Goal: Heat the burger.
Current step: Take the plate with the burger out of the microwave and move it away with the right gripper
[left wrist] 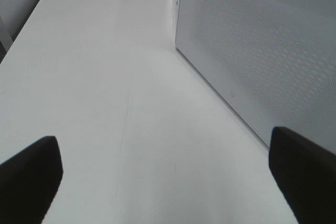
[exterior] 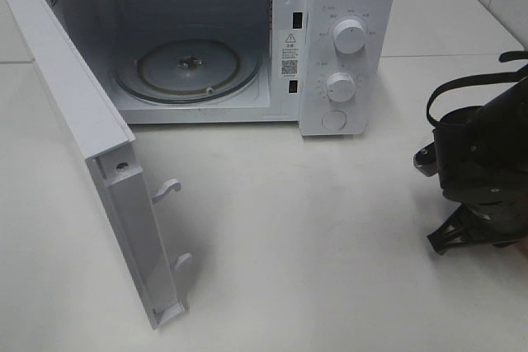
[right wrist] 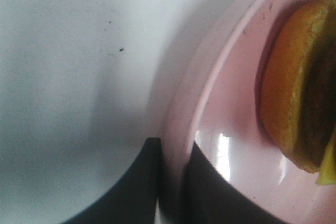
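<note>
- The burger (right wrist: 294,93) lies on a pink plate (right wrist: 231,77), seen clearly only in the right wrist view; its golden-brown bun and darker filling sit inward from the plate's rim.
- The right fingers (right wrist: 170,182) are nearly closed on the plate's rim, one dark finger outside the rim and one inside on the plate's floor; they pinch the plate, not the burger.
- The burger lies just beside the inner finger, apart from it, with a bare strip of pink plate between.
- In the high view the right arm (exterior: 487,171) stands at the right edge of the white counter (exterior: 330,245); only a sliver of the plate can be seen there, and the burger cannot.
- The left fingers (left wrist: 168,182) stand wide open and hold nothing, their two dark tips well apart above bare counter, beside the outer face of the microwave's open door.
- The microwave (exterior: 338,47) stands at the far edge of the counter with its door (exterior: 91,154) swung wide open, and the glass turntable (exterior: 188,68) shows inside.
</note>
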Controlling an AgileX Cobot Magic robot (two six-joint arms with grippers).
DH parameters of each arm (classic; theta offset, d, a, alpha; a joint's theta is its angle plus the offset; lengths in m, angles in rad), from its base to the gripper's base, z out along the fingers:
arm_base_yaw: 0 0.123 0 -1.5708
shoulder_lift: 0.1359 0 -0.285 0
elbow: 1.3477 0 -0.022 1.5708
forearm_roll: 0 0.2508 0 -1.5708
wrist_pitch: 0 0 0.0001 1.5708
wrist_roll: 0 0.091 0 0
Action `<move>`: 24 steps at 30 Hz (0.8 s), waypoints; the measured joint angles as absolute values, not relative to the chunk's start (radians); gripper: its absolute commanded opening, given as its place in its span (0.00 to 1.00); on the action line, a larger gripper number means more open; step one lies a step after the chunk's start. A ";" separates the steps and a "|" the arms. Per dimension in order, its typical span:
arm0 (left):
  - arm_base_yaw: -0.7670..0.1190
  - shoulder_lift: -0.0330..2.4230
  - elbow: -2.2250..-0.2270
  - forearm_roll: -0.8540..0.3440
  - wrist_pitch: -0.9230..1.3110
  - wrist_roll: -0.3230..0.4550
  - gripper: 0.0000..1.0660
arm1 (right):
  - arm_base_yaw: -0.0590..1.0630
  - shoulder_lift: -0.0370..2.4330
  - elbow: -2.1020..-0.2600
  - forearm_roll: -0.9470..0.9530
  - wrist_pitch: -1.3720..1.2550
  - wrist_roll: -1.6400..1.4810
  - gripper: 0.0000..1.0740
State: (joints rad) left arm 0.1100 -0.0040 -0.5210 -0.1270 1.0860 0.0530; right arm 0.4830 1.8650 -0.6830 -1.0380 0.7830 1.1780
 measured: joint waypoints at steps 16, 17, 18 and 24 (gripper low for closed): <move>0.110 -0.004 -0.521 -0.127 1.086 0.053 0.94 | 0.483 1.951 -0.700 -1.062 0.829 1.226 0.38; 0.110 -0.004 -0.521 -0.127 1.086 0.053 0.94 | 0.483 1.938 -0.700 -1.052 0.831 1.212 0.44; 0.110 -0.004 -0.521 -0.127 1.086 0.053 0.94 | 0.483 1.938 -0.700 -1.052 0.831 1.212 0.44; 0.110 -0.004 -0.521 -0.127 1.086 0.053 0.94 | 0.483 1.866 -0.699 -0.980 0.824 1.120 0.55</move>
State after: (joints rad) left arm 0.1100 -0.0040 -0.5210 -0.1270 1.0860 0.0530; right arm 0.4830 1.8660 -0.6990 -0.9800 0.8240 1.1200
